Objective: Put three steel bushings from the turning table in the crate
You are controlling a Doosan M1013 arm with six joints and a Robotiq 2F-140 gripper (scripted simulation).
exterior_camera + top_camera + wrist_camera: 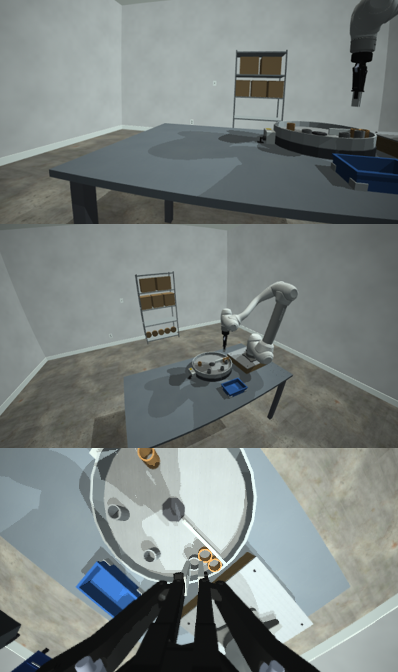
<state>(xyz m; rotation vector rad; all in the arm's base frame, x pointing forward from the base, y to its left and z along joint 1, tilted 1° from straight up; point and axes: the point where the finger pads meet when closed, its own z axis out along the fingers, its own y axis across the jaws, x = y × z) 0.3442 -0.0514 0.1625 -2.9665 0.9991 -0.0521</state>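
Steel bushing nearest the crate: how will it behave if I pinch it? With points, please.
The steel bushing (222, 368) (344, 135) (145, 556) looks metallic and thick-walled, so probably stiff and fairly heavy for its size. Its smooth, round side may slip in an off-centre pinch. It stands on end, so likely steady, but could roll if tipped.

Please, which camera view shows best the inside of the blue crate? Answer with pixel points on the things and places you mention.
The top view is best: it looks into the blue crate (234, 387) (357, 177) (107, 589), and its whole rim and much of its floor are visible. The exterior view shows it low from the side, cut by the picture edge. In the wrist view, the gripper (224, 348) (356, 106) (194, 567) partly covers it.
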